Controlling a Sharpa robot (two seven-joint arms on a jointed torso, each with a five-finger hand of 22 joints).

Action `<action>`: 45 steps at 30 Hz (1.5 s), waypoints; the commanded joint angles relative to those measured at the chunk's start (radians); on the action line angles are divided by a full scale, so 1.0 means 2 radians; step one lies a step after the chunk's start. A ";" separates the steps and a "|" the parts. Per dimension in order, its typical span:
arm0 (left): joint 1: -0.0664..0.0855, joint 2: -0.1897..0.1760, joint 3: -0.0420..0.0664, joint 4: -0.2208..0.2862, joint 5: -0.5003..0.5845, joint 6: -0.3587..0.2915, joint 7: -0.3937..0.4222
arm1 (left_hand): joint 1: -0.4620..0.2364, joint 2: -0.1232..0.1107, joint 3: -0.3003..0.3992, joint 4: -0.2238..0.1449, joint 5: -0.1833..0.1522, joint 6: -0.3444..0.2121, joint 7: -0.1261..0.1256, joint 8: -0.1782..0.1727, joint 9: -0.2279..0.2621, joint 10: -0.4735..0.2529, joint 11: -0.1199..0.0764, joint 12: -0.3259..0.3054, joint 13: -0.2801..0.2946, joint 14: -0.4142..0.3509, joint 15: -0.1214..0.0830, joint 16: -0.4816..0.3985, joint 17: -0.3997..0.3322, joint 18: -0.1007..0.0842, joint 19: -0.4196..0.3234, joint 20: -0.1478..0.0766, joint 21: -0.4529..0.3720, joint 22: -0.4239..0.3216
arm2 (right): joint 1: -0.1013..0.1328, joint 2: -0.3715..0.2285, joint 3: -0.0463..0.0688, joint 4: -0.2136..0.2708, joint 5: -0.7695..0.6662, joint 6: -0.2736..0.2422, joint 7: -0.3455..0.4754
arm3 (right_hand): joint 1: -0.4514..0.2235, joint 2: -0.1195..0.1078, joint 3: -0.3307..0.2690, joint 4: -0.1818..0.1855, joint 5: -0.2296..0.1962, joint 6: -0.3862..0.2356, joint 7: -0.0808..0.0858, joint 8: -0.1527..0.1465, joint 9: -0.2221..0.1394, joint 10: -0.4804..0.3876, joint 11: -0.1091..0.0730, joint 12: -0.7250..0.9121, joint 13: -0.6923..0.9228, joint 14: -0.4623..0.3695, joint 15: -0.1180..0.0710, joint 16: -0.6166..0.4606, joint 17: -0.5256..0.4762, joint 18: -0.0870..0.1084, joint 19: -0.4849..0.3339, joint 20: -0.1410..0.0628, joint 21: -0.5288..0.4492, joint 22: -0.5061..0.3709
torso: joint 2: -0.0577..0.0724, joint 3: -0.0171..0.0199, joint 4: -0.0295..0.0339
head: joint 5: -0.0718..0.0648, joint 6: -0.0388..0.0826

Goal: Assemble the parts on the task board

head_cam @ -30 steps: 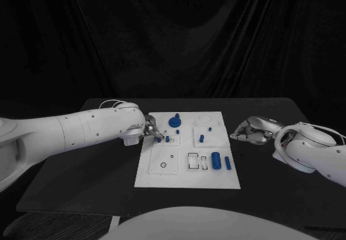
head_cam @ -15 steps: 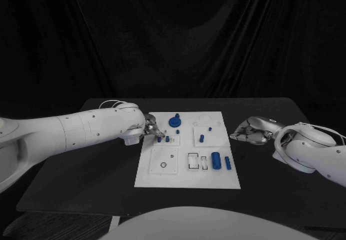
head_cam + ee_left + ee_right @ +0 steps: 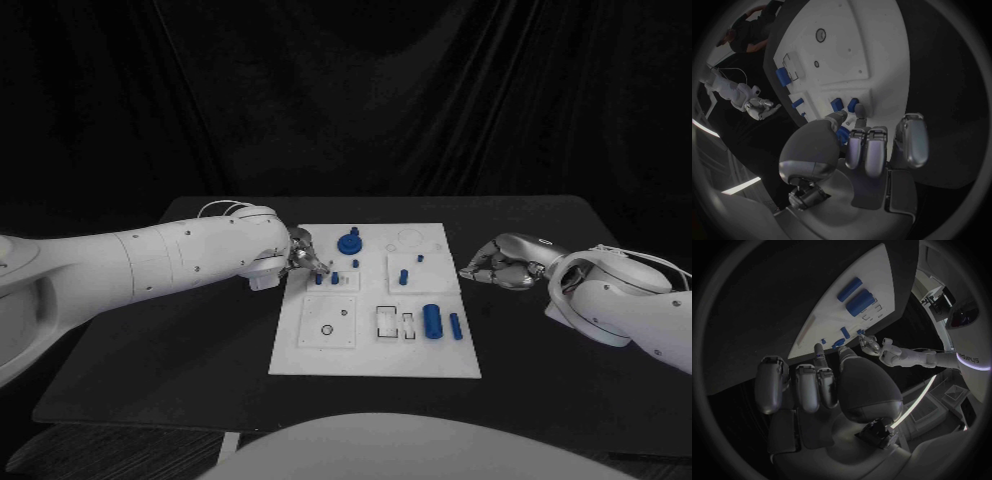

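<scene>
Left silver many-fingered hand: at the left edge of the white rectangular task board, fingertips drawn together over the small blue upright pegs just beside them, though whether one is pinched I cannot tell. Right silver hand: curled in on nothing, held in the air off the board's right edge, farther from those pegs. Blue cylinders lie lengthwise on the board's near right; black table, dark curtain behind.

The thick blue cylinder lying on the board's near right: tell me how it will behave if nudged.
The thick blue cylinder lies on its side on the task board, so it would probably roll sideways. It looks rigid and smooth, so perhaps slippery to grip.
</scene>
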 commanded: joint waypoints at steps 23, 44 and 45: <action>0.029 -0.022 -0.001 0.026 -0.073 -0.080 0.044 | 0.010 -0.016 -0.048 0.030 -0.048 0.007 -0.002 0.032 0.023 0.053 -0.003 0.001 0.131 0.054 -0.001 -0.002 0.132 0.005 0.006 -0.001 0.009 0.095 | -0.002 -0.002 0.000 -0.002 -0.001 0.003 -0.009 | 0.005 0.001 0.003 0.000 0.003 -0.001 -0.002 -0.001 0.000 0.053 0.001 0.002 0.132 0.036 0.001 -0.004 0.049 0.004 0.004 0.000 -0.003 0.093 | 0.000 0.0000 0.0002 | 0.000 0.000; 0.040 -0.021 -0.001 0.020 -0.079 -0.045 0.054 | 0.043 -0.006 -0.052 0.030 -0.038 0.007 -0.008 0.055 0.029 0.053 -0.008 0.001 0.131 0.054 -0.005 -0.002 0.132 0.006 0.004 -0.004 0.005 0.094 | -0.002 -0.002 0.000 -0.002 -0.001 0.004 -0.008 | 0.005 0.001 0.003 0.000 0.003 -0.001 -0.002 -0.001 0.000 0.053 0.001 0.002 0.132 0.036 0.001 -0.004 0.049 0.004 0.004 0.000 -0.003 0.093 | 0.000 0.0001 0.0000 | 0.002 0.000; 0.040 -0.020 -0.001 0.019 -0.079 -0.044 0.055 | 0.044 -0.006 -0.052 0.030 -0.038 0.007 -0.008 0.055 0.029 0.053 -0.008 0.001 0.131 0.054 -0.005 -0.002 0.132 0.006 0.004 -0.004 0.006 0.094 | -0.002 -0.002 0.000 -0.002 -0.001 0.003 -0.008 | 0.005 0.001 0.003 0.000 0.003 -0.001 -0.002 -0.001 0.000 0.053 0.001 0.002 0.132 0.036 0.001 -0.004 0.049 0.004 0.004 0.000 -0.003 0.093 | 0.000 0.0001 0.0000 | 0.002 0.000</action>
